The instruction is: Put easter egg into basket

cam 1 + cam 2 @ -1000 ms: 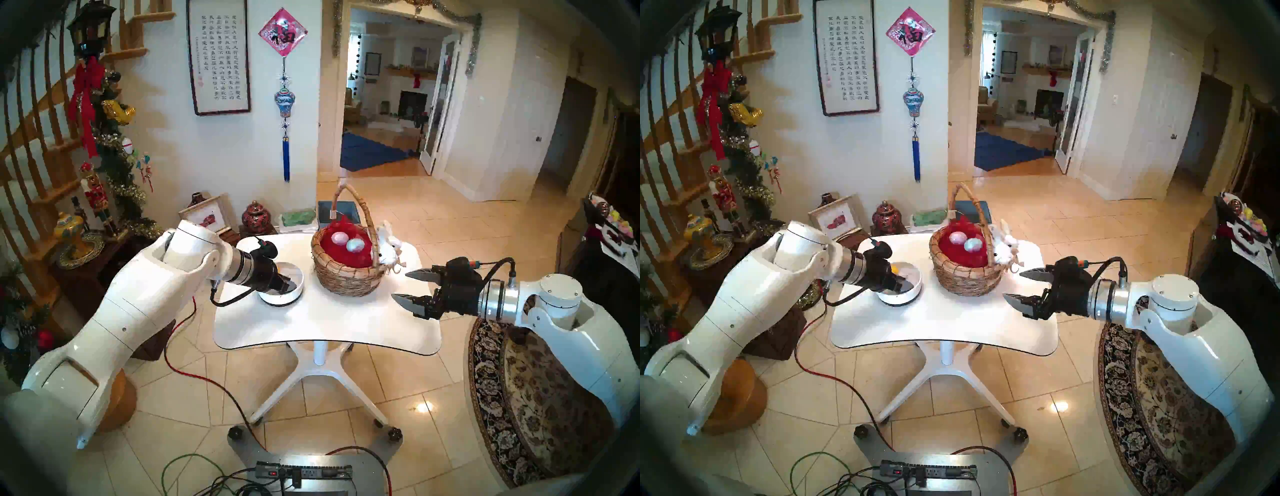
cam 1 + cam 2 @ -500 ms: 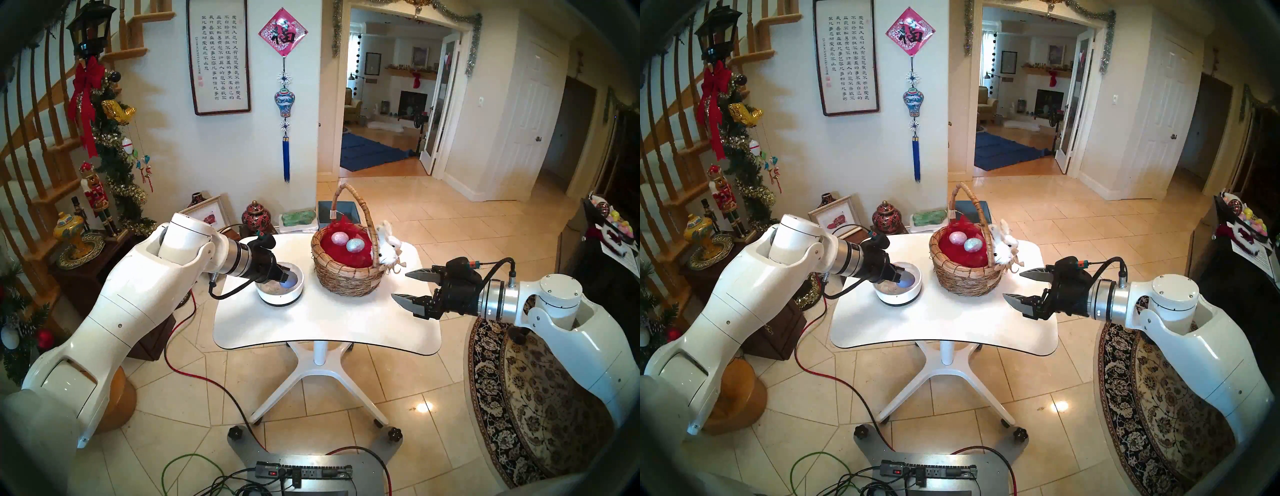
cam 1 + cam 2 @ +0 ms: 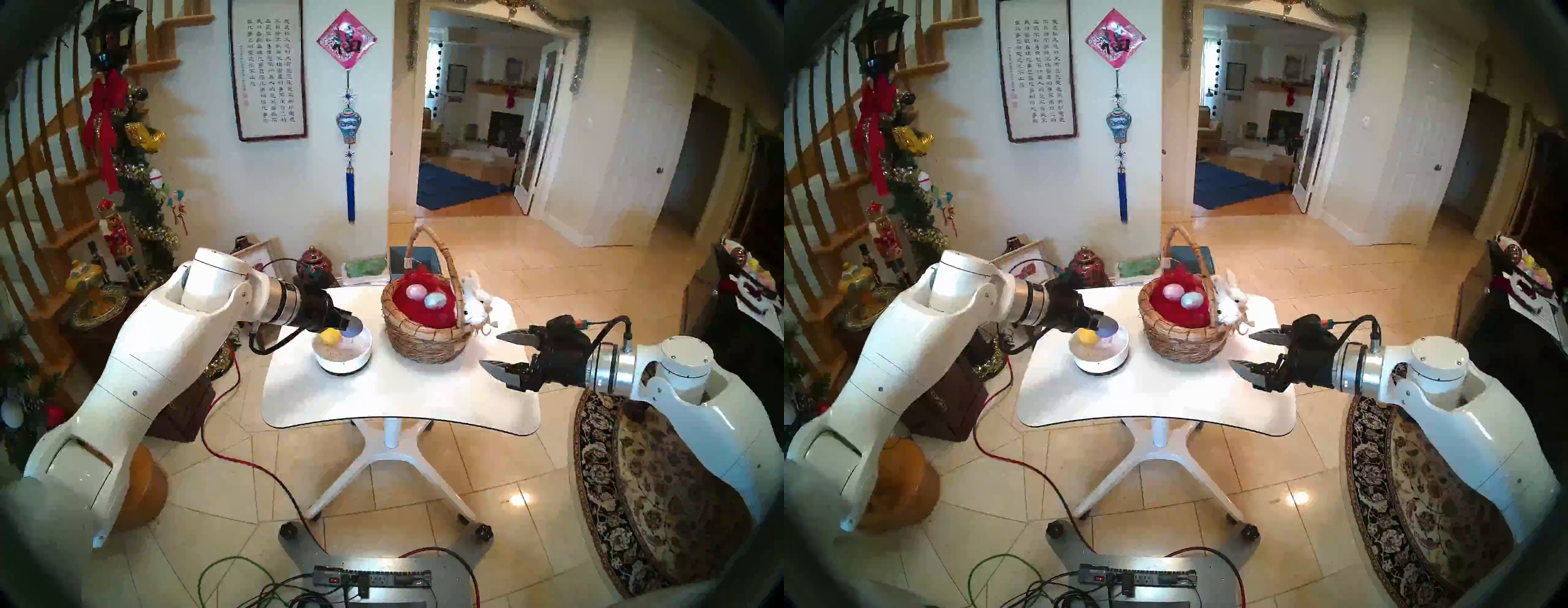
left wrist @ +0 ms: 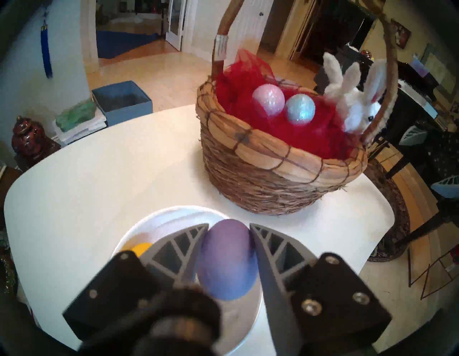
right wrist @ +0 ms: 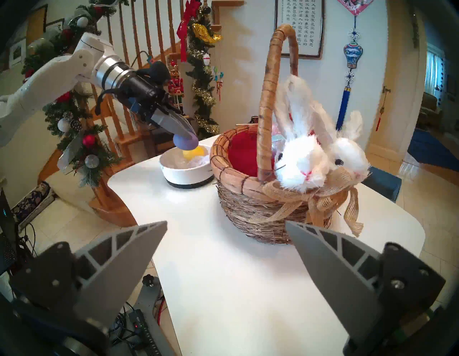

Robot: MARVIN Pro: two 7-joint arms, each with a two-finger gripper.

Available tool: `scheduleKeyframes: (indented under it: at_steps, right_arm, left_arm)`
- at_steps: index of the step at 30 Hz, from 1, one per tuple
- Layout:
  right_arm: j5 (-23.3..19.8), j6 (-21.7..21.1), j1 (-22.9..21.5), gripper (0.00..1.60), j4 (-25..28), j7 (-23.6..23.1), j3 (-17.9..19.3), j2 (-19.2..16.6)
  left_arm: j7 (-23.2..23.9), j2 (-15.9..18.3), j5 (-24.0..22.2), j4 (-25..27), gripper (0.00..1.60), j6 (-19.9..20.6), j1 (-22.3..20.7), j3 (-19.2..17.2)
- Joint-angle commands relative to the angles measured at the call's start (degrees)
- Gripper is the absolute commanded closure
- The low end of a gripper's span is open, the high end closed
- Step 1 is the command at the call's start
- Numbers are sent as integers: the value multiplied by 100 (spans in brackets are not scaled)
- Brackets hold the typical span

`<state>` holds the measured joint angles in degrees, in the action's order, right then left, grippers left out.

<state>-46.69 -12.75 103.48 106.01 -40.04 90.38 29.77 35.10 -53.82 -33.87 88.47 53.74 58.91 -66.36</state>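
Left wrist – matte purple egg [image 4: 227,258], clamped, left end effector [image 4: 229,227]

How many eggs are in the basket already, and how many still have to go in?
Two glittery eggs, pink and blue, already lie in the basket. The left pincer holds a purple egg above the white bowl. A yellow egg waits in the bowl.

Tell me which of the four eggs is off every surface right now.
The matte purple egg, clamped in the left claw above the low white bowl. The yellow egg lies in that bowl; the glittery pink and blue eggs rest in the wicker basket.
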Motion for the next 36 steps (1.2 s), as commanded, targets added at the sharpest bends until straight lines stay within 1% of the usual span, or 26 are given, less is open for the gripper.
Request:
scheduleKeyframes:
  at_steps: [1, 12, 16, 19, 21, 26, 27, 28, 31, 33, 34, 36]
  right_arm:
    - [-8, 14, -11, 0, 7, 7, 50, -11]
    - [-7, 12, -18, 0, 4, 5, 43, -11]
    - [-7, 12, -19, 0, 4, 5, 42, -11]
    - [-7, 12, -20, 0, 3, 5, 41, -11]
    - [-6, 12, -20, 0, 3, 5, 40, -11]
    - [-6, 11, -21, 0, 3, 5, 38, -11]
    - [-6, 11, -21, 0, 3, 5, 38, -11]
    - [-6, 11, -22, 0, 2, 5, 38, -11]
    - [-6, 11, -22, 0, 2, 5, 38, -11]
    - [-7, 11, -21, 0, 3, 5, 38, -12]
    - [-7, 12, -21, 0, 3, 5, 39, -12]
    - [-7, 12, -19, 0, 3, 5, 40, -12]
  left_arm:
    - [-68, -135, -42, 164, 88, -13, -146, -109]
    - [-155, -553, -13, 48, 87, -8, -728, -6]
    - [-214, -770, 27, -33, 87, -24, -938, 28]
    - [-243, -922, 39, -141, 87, -17, -1157, 152]
    - [-294, -1074, 84, -132, 87, -38, -1157, 127]
    - [-362, -1394, 130, -417, 87, -27, -1540, 443]
    - [-398, -1422, 139, -358, 87, -77, -1465, 424]
    - [-374, -1527, 162, -492, 87, -44, -1618, 535]
    - [-403, -1707, 210, -632, 87, -62, -1725, 684]
    - [-421, -1790, 230, -742, 87, -107, -1778, 786]
    - [-410, -1874, 270, -876, 87, -141, -1843, 851]
    - [-420, -1938, 339, -1015, 85, -271, -1886, 960]
